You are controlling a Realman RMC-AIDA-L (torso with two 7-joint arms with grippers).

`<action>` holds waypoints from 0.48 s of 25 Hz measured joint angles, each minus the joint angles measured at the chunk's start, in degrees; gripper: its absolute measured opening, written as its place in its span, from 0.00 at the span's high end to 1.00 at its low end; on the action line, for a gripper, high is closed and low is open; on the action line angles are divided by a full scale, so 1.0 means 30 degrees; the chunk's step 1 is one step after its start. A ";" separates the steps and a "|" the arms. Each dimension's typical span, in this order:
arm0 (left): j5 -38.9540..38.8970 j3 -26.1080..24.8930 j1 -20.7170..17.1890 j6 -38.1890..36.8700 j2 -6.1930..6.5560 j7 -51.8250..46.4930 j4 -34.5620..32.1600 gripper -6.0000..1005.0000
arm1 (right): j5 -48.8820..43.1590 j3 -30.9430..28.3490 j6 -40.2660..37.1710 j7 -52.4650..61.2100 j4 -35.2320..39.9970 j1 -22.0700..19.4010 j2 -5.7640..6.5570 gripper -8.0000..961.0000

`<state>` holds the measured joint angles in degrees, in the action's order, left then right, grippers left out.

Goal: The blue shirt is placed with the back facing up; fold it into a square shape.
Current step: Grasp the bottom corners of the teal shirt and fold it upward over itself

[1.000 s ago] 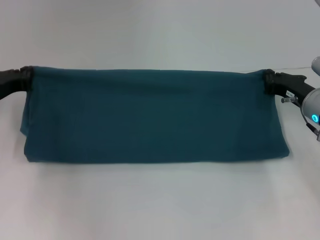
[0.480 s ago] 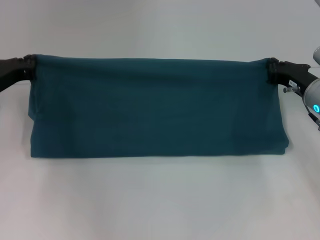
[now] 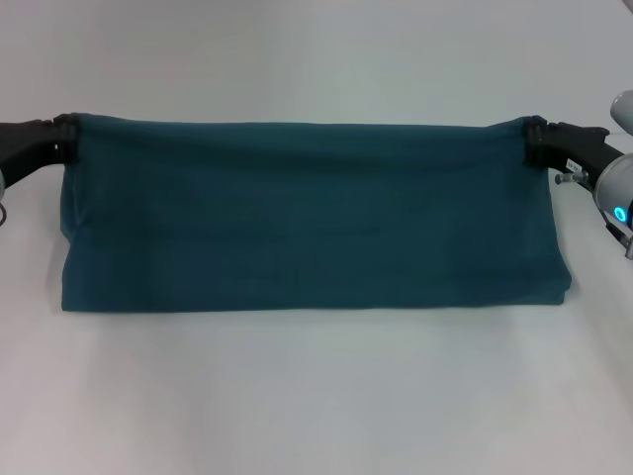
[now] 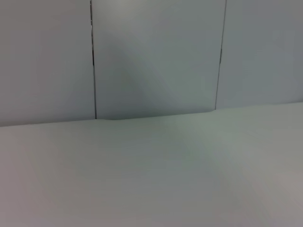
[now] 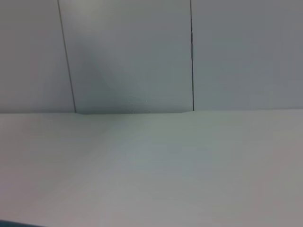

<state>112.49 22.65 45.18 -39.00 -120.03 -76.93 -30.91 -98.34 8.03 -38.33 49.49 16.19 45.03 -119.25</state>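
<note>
The blue shirt (image 3: 312, 218) stretches as a wide dark teal band across the white table in the head view. Its far edge is lifted and pulled taut between both grippers, while its near edge rests on the table. My left gripper (image 3: 65, 137) is shut on the far left corner. My right gripper (image 3: 535, 141) is shut on the far right corner. The wrist views show only table and wall, apart from a thin teal sliver of the shirt (image 5: 19, 224) at the edge of the right wrist view.
The white table (image 3: 316, 396) extends in front of and behind the shirt. A panelled wall (image 4: 156, 56) with vertical seams stands behind the table's far edge.
Both grippers carried the shirt's held edge farther away from me and slightly up. The left side of the cloth has drawn in and the fold now looks straighter.
</note>
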 joint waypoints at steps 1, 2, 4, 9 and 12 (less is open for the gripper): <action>-0.0040 0.0003 0.0034 0.0076 -0.0035 0.0185 0.0051 0.95 | 0.0000 0.0018 0.0022 -0.0064 -0.0003 0.0025 -0.0011 0.97; -0.0165 0.0006 0.0083 0.0268 -0.0105 0.0481 0.0120 0.95 | 0.0000 0.0030 0.0128 -0.0112 -0.0006 0.0054 -0.0026 0.97; -0.0514 0.0008 0.0149 0.0805 -0.0311 0.1143 0.0221 0.95 | -0.0007 0.0045 0.0555 -0.0170 -0.0026 0.0129 -0.0063 0.97; -0.0906 0.0009 0.0238 0.1463 -0.0574 0.1805 0.0461 0.95 | -0.0002 0.0065 0.1334 -0.0026 -0.0097 0.0166 -0.0078 0.96; -0.1295 0.0001 0.0259 0.2011 -0.0572 0.1766 0.0553 0.86 | 0.0360 -0.0082 0.1507 0.0097 0.0016 0.0020 -0.0021 0.93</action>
<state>108.61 22.65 45.96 -32.97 -121.75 -71.63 -29.25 -97.26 7.78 -33.81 49.78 16.24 45.09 -119.32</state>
